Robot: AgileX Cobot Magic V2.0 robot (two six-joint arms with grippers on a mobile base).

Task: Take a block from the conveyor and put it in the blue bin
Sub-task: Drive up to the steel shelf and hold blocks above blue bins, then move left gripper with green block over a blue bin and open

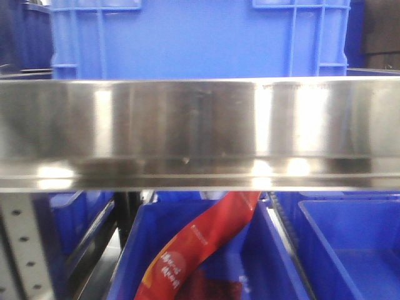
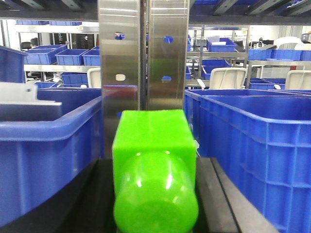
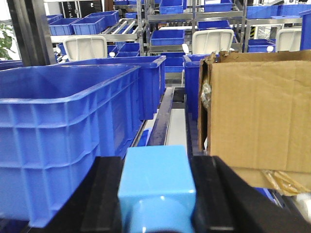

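Squarely between jaws, green block, blue block

**Tallying Each Kind**

Left wrist: one green piece is sitting at 6 o'clock, two steel uprights are standing at 12. Right wrist: one light-blue piece is sitting at 6, one cardboard box at 3, two blue bins at 9. Front: one steel beam is crossing centre, one red packet lying at 6.
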